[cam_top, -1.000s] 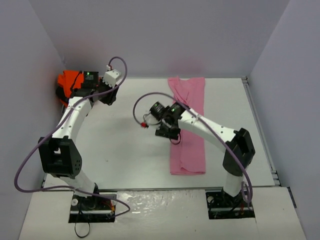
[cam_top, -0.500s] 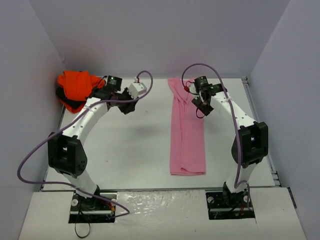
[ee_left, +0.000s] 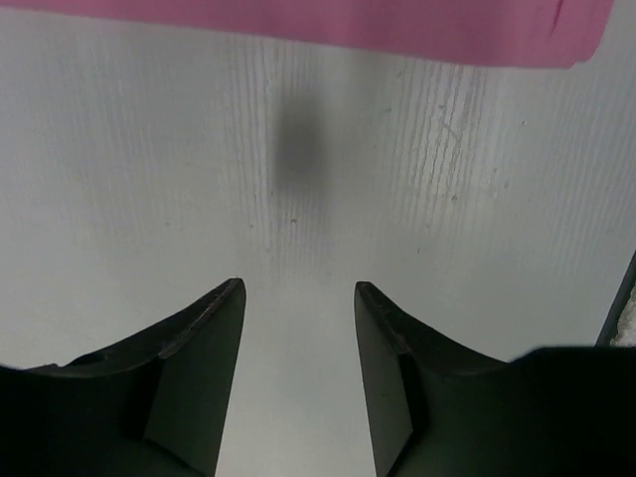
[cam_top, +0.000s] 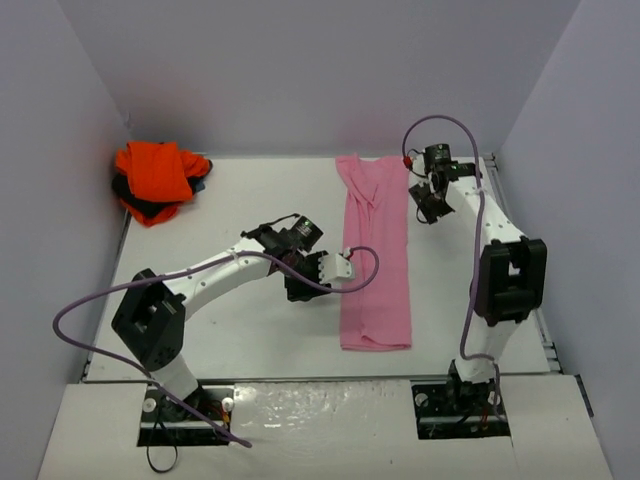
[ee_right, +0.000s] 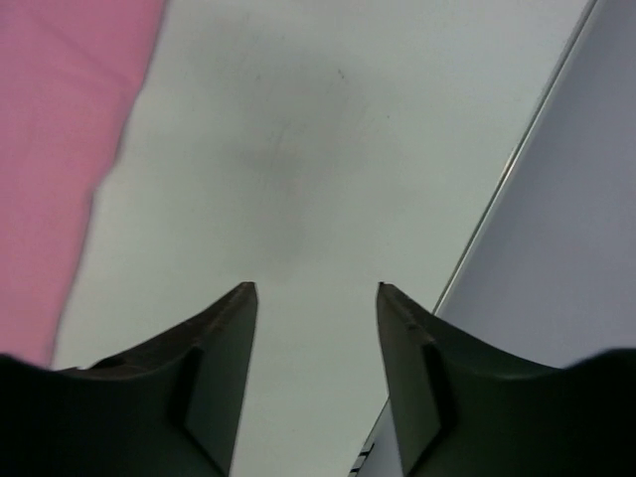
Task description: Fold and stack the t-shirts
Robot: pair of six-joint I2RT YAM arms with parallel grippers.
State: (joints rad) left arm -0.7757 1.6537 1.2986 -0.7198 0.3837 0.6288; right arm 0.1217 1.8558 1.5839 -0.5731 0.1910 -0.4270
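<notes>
A light pink t-shirt point(cam_top: 375, 260), folded into a long narrow strip, lies right of the table's middle, running from far to near. A bright orange t-shirt point(cam_top: 155, 172) sits crumpled on a dark one point(cam_top: 148, 208) in the far left corner. My left gripper point(cam_top: 322, 275) is open and empty just left of the pink strip's near half. In the left wrist view point(ee_left: 298, 288) the pink edge point(ee_left: 298, 20) lies ahead of the fingers. My right gripper point(cam_top: 430, 202) is open and empty just right of the strip's far end. The right wrist view point(ee_right: 316, 288) shows pink cloth point(ee_right: 60, 119) at the left.
Grey walls enclose the table on three sides. A metal rail point(cam_top: 520, 260) runs along the table's right edge, close to my right gripper; it also shows in the right wrist view point(ee_right: 507, 179). Purple cables loop off both arms.
My left arm swung from the orange pile at the far left to the pink strip's left edge. My right arm moved from over the strip's middle to its far right side.
</notes>
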